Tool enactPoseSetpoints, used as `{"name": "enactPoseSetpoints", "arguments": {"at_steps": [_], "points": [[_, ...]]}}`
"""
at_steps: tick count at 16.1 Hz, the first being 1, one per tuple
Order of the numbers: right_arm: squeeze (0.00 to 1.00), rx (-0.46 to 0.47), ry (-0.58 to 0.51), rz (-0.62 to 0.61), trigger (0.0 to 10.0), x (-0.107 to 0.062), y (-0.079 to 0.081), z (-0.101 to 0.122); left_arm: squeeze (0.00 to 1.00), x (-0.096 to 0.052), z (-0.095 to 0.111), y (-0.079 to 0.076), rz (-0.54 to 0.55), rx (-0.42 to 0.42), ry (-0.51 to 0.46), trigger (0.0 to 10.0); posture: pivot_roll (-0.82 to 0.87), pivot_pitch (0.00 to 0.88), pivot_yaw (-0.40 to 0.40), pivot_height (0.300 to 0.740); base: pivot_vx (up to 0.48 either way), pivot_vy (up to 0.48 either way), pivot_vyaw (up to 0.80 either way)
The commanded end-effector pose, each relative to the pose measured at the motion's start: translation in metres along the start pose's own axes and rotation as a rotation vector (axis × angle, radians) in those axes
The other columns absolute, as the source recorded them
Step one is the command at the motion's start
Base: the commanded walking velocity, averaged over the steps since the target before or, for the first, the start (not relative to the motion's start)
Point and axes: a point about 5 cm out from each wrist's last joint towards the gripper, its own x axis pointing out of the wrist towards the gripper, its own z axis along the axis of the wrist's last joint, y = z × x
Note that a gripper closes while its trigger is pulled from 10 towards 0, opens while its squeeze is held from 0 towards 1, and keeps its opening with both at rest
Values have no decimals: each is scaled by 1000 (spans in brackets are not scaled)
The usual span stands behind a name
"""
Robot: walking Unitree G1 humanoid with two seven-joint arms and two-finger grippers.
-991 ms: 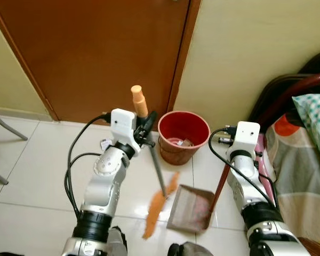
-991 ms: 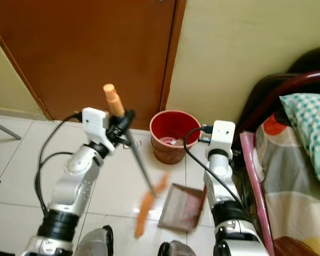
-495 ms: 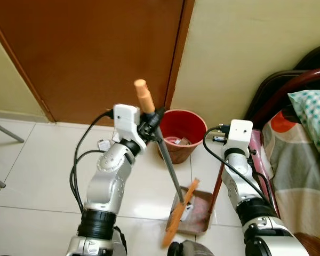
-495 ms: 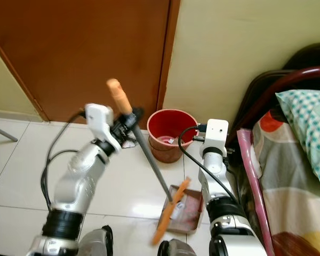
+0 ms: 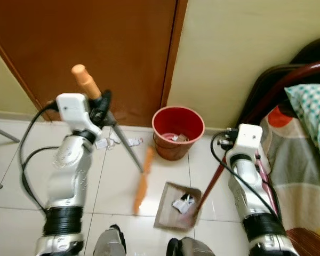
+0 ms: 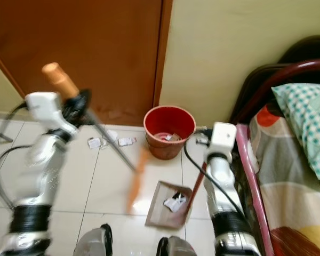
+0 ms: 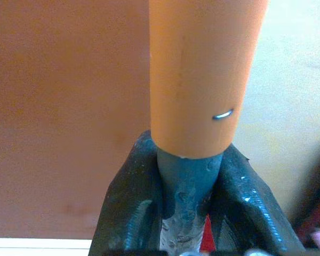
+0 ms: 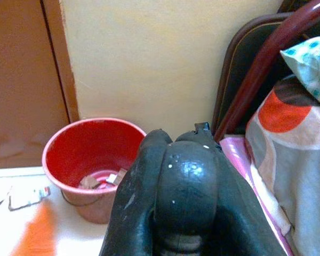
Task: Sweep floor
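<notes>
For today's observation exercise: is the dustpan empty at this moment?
No, crumpled white scraps lie in the brown dustpan on the tiled floor, seen in the left eye view.

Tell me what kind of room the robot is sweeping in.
Probably a bedroom in a home: a bed with a dark red curved frame and a teal checked pillow stands at the right, beside a brown wooden door, a white tiled floor and a red plastic bin.
</notes>
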Motion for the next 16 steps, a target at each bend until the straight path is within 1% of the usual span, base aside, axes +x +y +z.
{"name": "enactPoseSetpoints", "arguments": {"at_steps": [1, 2, 3, 4, 6, 8, 11, 13, 16], "points": [[0, 1, -2, -14, 10000, -3, -11, 1, 0, -5, 4, 0, -17, 19, -21, 10000, 46, 154, -78, 740, 0, 0, 0], [0, 21, -5, -13, 10000, -9, -15, 0, 0, -13, -3, 5, -13, 38, 9, 10000, 44, 143, -77, 740, 0, 0, 0], [0, 52, -11, 3, 10000, -16, -19, -1, 0, -25, -16, 9, -13, 45, 67, 10000, 40, 130, -74, 740, 0, 0, 0], [0, 67, -16, 16, 10000, -20, -19, -1, 0, -34, -26, 8, -31, 59, 112, 10000, 38, 121, -69, 740, 0, 0, 0], [0, 54, -33, 36, 10000, -26, -20, 1, 0, -51, -45, 5, -80, 97, 182, 10000, 29, 93, -59, 740, 0, 0, 0], [0, 80, -14, 25, 10000, -28, -22, -1, 0, -58, -51, 2, -98, 106, 202, 10000, 27, 85, -56, 740, 0, 0, 0], [0, 81, -10, 30, 10000, -29, -22, -2, 0, -58, -53, -1, -109, 106, 202, 10000, 27, 69, -52, 740, 0, 326, -594], [0, 78, -23, 49, 10000, -26, -17, 3, 0, -53, -51, -1, -113, 113, 185, 10000, 23, 60, -42, 740, 0, 332, 0], [0, 82, -45, 72, 10000, -19, -9, 11, 0, -52, -49, -1, -115, 119, 174, 10000, 23, 60, -40, 740, 277, 340, 0]]}}
